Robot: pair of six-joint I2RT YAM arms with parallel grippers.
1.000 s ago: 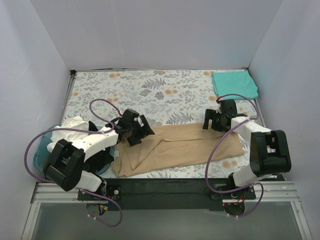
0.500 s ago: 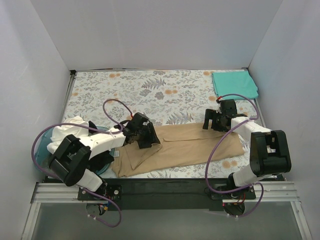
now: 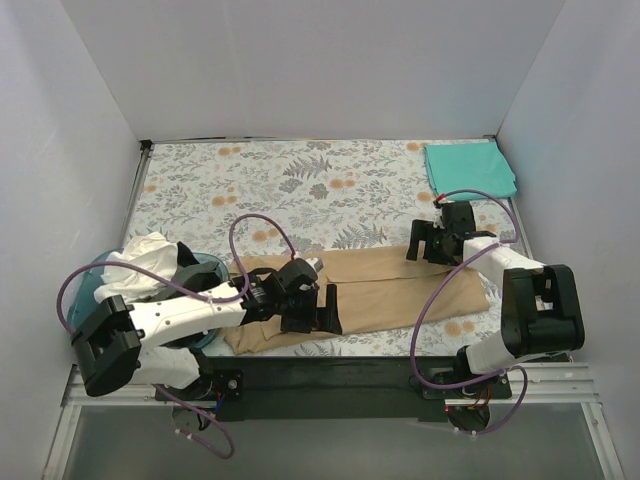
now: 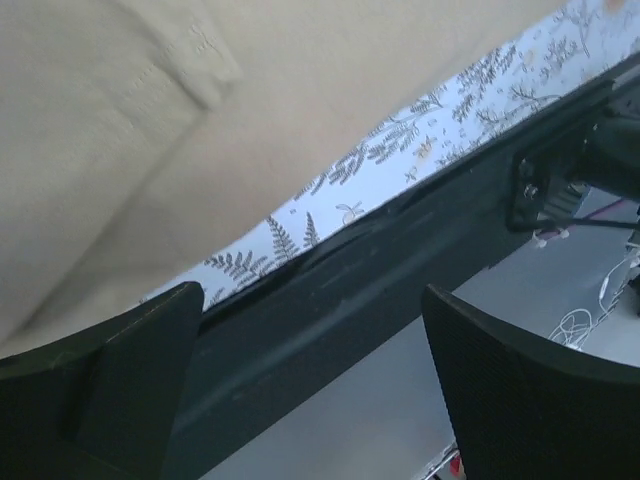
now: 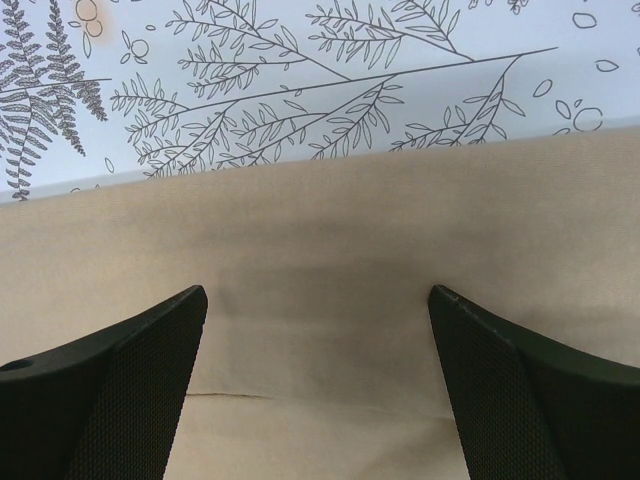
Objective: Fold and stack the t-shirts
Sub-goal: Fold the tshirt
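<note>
left claw (image 3: 318, 308) and right claw (image 3: 425, 244) both spread wide.

Tan cloth t-shirt (image 5: 320, 300): matt, soft, w/ stitched hem. Fern-print table cover (image 5: 300, 80): smooth, matt. Black finger pads (image 5: 520, 400): rough-dimpled, prob. plastic.

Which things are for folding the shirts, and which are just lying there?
For the job: tan t-shirt, teal t-shirt, white t-shirt.
Just lying about: blue basket, flowery table cover.
</note>
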